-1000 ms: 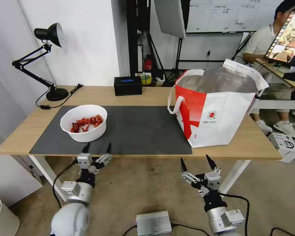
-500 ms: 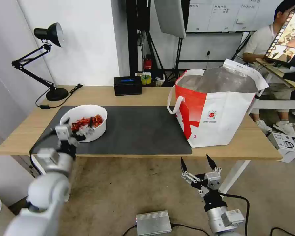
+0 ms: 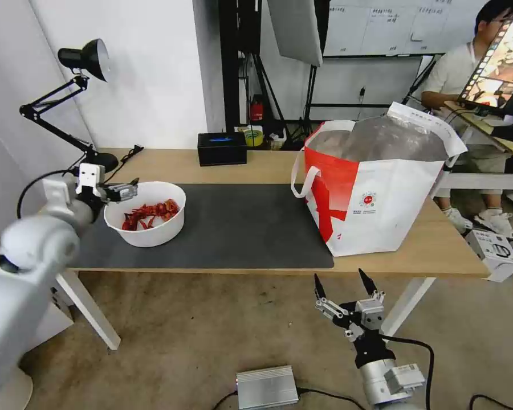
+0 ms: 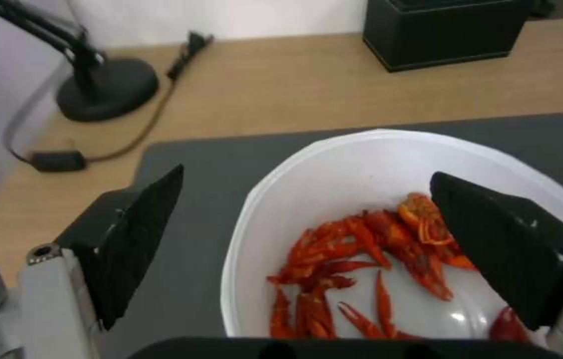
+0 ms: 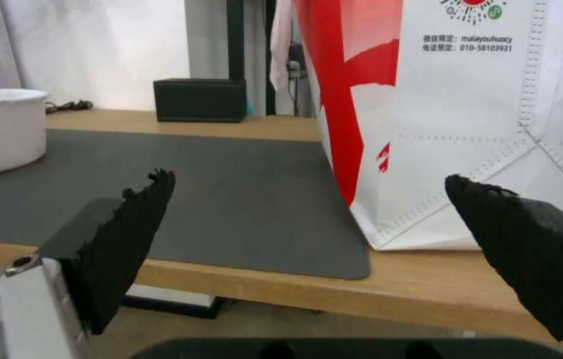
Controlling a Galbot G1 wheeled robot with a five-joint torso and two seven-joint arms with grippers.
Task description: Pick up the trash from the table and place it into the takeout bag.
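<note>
The trash on the table is a white round bowl of red shells, standing on the left part of the dark grey mat. My left gripper hangs open just above the bowl's left rim; in the left wrist view the bowl lies between its two black fingers. The takeout bag, white with red panels and foil lining, stands open-topped at the table's right. My right gripper waits open below the table's front edge, near the bag's corner.
A black tissue box sits at the back middle and a black desk lamp at the back left, its cable on the wood. A grey box lies on the floor. A person sits behind the bag at another desk.
My left arm has swung up from below the table's front edge, out to the left, and its gripper now sits over the bowl's left rim. The right arm has not moved.
</note>
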